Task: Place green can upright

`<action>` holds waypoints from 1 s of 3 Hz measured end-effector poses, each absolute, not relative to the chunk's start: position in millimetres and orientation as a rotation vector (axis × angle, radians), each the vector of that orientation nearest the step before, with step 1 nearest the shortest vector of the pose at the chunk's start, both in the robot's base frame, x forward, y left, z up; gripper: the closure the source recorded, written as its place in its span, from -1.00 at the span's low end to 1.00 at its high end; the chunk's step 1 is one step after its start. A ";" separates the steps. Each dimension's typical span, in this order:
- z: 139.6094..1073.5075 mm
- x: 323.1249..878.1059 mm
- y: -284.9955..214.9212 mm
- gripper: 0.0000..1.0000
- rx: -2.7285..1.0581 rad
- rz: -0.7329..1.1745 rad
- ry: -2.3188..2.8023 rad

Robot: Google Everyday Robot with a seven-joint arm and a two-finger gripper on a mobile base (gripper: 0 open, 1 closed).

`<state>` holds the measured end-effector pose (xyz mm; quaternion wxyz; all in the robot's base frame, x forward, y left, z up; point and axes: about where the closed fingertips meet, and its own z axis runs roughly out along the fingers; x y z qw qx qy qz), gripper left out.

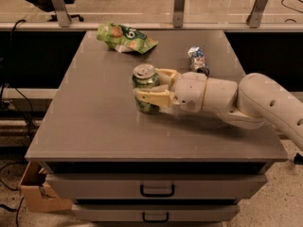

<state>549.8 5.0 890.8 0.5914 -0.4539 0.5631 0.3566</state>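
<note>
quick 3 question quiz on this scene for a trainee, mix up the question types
1. True or false: the green patterned drink can lies on its side on the grey table.
2. Which sits nearest the table's far edge? A) wrinkled green snack bag B) small silver, blue and white can C) the green patterned drink can
3. Mid-table, what are the gripper's fingers opening around?

Key: 1 false, it stands upright; 2 A; 3 the green patterned drink can.

1 high view over the bench (94, 126)
The camera stands near the front edge, looking down and across to the far side; the gripper (147, 82), jaws opening around the green can (144, 75), lies mid-frame.
</note>
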 end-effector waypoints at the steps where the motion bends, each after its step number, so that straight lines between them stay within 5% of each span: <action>1: 891.4 549.1 7.3 -0.28 -1.060 0.832 1.308; 2: 891.9 548.5 9.7 -0.76 -1.063 0.835 1.305; 3: 892.4 547.8 11.8 -1.00 -1.066 0.837 1.303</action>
